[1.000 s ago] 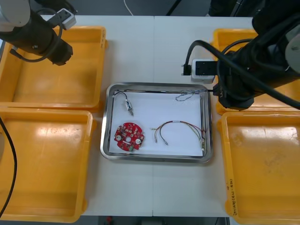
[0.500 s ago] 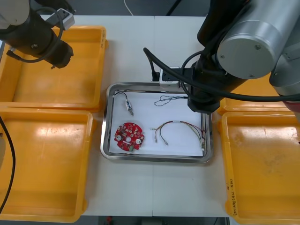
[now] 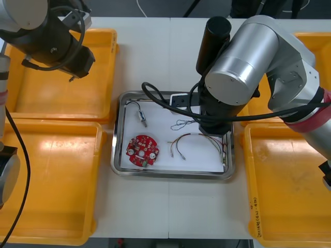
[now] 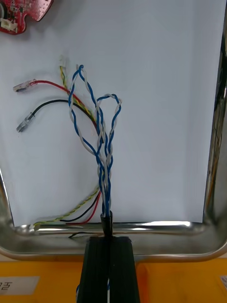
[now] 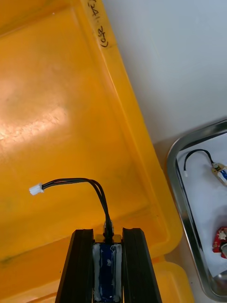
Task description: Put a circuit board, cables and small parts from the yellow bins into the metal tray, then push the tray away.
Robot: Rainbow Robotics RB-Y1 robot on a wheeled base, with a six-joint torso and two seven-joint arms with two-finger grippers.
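Since a second ago the right arm (image 3: 243, 67) has come down lower over the metal tray (image 3: 170, 174), bringing the blue and white cable (image 4: 101, 142) with it. The right jaws are pinched tight on that cable's end, their black fingers (image 4: 97, 265) pressed together just over the tray's rim. The twisted loops trail out over the tray's white inside and cross the red and yellow cable (image 3: 199, 137) lying there. Whether the loops touch the bottom or hang just clear of it, I cannot tell.

The red circuit board (image 3: 141, 150) lies in the tray's near left part. A second small metal part (image 3: 142, 119), on its own black lead, lies towards the far left corner. The tray sits on the surface (image 3: 155, 62) between the bins.

On the other side, the left arm (image 3: 46, 36) hangs over the far left yellow bin (image 3: 62, 98). The left jaws are closed on a small metal part (image 5: 108, 262), the fingers kept apart by its width. Its black cable (image 5: 90, 182) arches out above the bin's floor to a white plug.
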